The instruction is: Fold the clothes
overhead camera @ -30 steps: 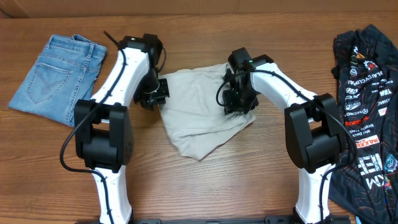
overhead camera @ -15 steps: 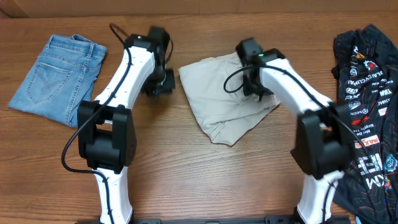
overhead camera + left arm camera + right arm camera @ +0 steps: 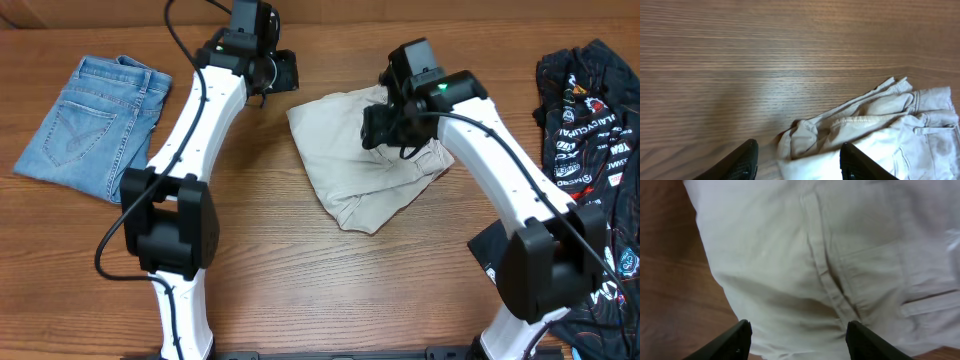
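overhead view of a wooden table [image 3: 300, 260]. crumpled beige shorts [image 3: 350, 170] lie near the middle, a little toward the far side. light-blue denim shorts [image 3: 90, 125] lie at the far left, well apart. a black logo-printed jersey [image 3: 590, 120] lies along the right edge. the left gripper [image 3: 282, 72] hangs over bare wood just beyond the beige shorts' far left corner, jaws spread and empty. the right gripper [image 3: 800, 342] is over the beige shorts, jaws spread, perhaps not quite touching the cloth.
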`<action>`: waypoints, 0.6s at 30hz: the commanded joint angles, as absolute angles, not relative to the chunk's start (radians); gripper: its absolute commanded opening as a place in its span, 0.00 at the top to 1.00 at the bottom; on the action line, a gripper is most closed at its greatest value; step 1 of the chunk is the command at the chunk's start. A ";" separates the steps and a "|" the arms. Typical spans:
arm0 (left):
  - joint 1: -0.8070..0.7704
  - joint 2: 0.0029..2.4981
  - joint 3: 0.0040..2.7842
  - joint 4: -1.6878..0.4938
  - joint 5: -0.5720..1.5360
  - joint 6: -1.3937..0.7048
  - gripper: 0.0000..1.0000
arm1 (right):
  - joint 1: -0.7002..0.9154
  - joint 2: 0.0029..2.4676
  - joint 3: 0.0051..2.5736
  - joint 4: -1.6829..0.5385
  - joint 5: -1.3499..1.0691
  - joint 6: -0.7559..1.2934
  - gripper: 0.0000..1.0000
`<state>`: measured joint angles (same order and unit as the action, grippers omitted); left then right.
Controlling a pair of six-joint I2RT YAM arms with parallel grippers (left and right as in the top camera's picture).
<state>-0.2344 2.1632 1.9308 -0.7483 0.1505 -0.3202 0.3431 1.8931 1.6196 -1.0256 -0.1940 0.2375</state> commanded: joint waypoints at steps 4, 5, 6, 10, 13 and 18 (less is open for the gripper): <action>-0.252 2.287 1.943 -0.764 0.184 -0.284 0.46 | 0.347 2.007 1.559 -1.007 -0.413 0.212 0.36; -0.252 2.303 1.943 -0.780 0.184 -0.284 0.46 | 0.347 2.027 1.557 -1.010 -0.417 0.202 0.35; -0.252 2.315 1.943 -0.799 0.184 -0.284 0.46 | 0.347 2.051 1.557 -1.021 -0.417 0.186 0.35; -0.252 2.355 1.942 -0.919 0.160 -0.264 0.48 | 0.347 2.120 1.557 -1.074 -0.391 0.144 0.35; -0.250 2.368 1.942 -1.026 0.108 -0.257 0.56 | 0.339 2.145 1.557 -1.132 -0.276 0.145 0.35; -0.249 2.368 1.941 -1.256 0.094 -0.272 0.76 | 0.323 2.150 1.557 -1.207 -0.032 0.179 0.35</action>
